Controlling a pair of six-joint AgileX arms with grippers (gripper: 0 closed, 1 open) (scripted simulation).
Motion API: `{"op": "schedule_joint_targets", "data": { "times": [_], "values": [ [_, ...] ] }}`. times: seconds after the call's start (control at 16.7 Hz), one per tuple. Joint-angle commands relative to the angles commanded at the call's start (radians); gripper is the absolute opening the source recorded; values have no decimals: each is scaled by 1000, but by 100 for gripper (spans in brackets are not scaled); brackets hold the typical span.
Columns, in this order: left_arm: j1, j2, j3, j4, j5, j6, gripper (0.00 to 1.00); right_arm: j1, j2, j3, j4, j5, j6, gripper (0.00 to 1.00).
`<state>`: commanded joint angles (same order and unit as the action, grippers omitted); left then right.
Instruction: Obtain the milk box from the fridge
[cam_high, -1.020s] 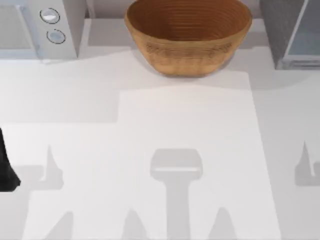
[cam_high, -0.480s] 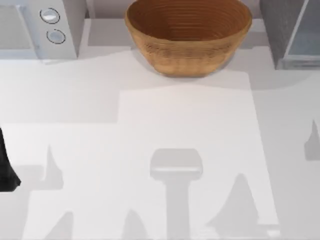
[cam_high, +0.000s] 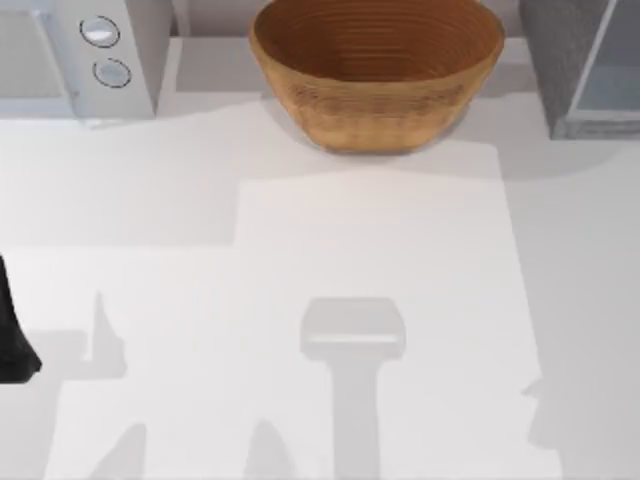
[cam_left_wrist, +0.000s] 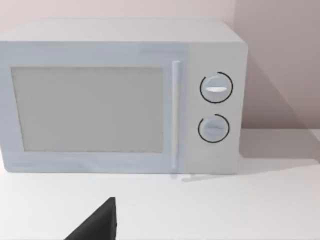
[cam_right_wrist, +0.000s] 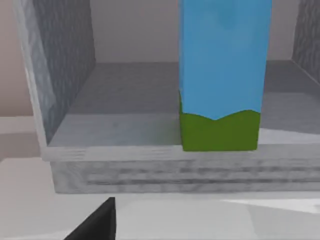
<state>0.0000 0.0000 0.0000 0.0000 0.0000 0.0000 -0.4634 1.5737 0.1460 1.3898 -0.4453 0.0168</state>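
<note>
One arm is idle. The left arm (cam_high: 12, 330) sits at the table's (cam_high: 300, 220) left edge exactly where it was a second ago. Its left gripper (cam_left_wrist: 100, 225) faces the white microwave (cam_left_wrist: 120, 100), which stands well ahead of it with its door shut. Whether this gripper is released or clenched I cannot tell, and nothing is seen in it.

The woven basket (cam_high: 375, 70) at the middle back has not shifted, and neither has the fridge (cam_high: 580, 60) at the back right.

The one change is on the right. A grey shadow (cam_high: 545, 405) that lay at the table's right edge a second ago, and spread across the lower right half a second ago, has now drawn into a small patch near the front right. I take this to mean the right arm is moving and lining itself up on the fridge.

From the right gripper (cam_right_wrist: 100, 222), the fridge's compartment is open straight ahead and slightly above. The milk box (cam_right_wrist: 222, 75) stands upright inside, just behind the front lip of the shelf, ahead of the gripper and apart from it. I cannot tell this gripper's state either, and it grasps nothing.

The approach looks under way, but the reach in and the grasp are not yet made.
</note>
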Motion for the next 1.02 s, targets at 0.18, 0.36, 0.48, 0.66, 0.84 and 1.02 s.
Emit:
{"op": "schedule_joint_targets", "data": {
  "times": [0.18, 0.36, 0.48, 0.66, 0.84, 1.02],
  "values": [
    [0, 0, 0, 0, 0, 0, 100, -47, 147, 24, 154, -46, 1, 100],
    [0, 0, 0, 0, 0, 0, 100, -69, 217, 38, 225, -68, 1, 100],
    [0, 0, 0, 0, 0, 0, 100, -70, 220, 38, 228, -69, 1, 100],
    [0, 0, 0, 0, 0, 0, 100, -66, 217, 34, 226, -67, 1, 100],
    [0, 0, 0, 0, 0, 0, 100, -52, 242, 71, 206, -51, -2, 100],
    [0, 0, 0, 0, 0, 0, 100, -8, 312, 200, 138, 0, -7, 100]
  ]
}}
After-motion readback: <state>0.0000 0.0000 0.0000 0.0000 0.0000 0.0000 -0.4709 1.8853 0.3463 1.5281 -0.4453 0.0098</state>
